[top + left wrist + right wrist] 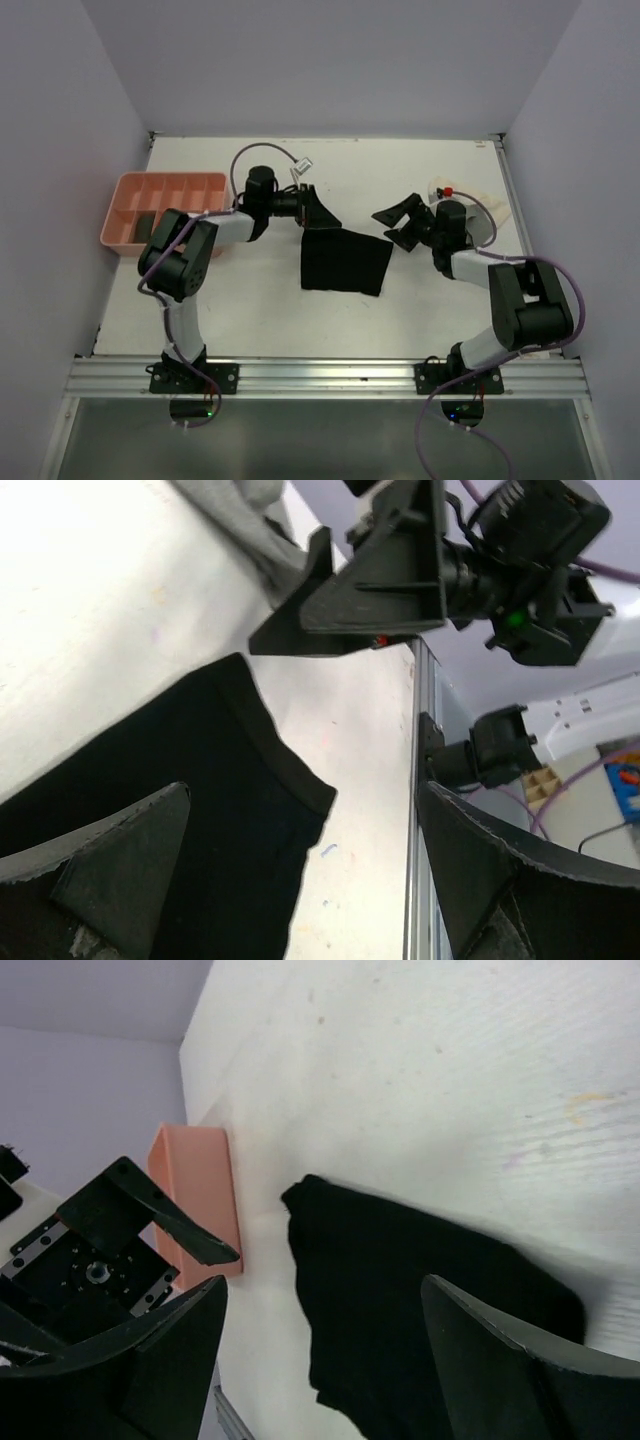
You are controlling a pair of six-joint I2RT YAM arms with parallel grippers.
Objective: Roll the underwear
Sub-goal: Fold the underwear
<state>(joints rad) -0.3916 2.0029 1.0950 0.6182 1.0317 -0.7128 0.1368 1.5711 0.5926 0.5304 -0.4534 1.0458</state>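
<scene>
A black underwear point(345, 262) lies flat and roughly square at the table's middle. My left gripper point(320, 208) hovers open at its far left corner, nothing between its fingers. My right gripper point(392, 228) stands open just off its far right corner, also empty. The left wrist view shows the black underwear point(200, 810) below the wide jaws, with its corner between them and the right gripper point(350, 590) opposite. In the right wrist view the black underwear point(420, 1300) spreads under the open jaws. A cream-grey underwear pile point(495, 205) sits behind the right arm.
A pink compartment tray point(165, 210) stands at the left, with a dark roll point(143, 222) in a near compartment; the tray point(195, 1190) also shows in the right wrist view. Grey cloth point(240, 510) lies past the right gripper. Walls enclose three sides.
</scene>
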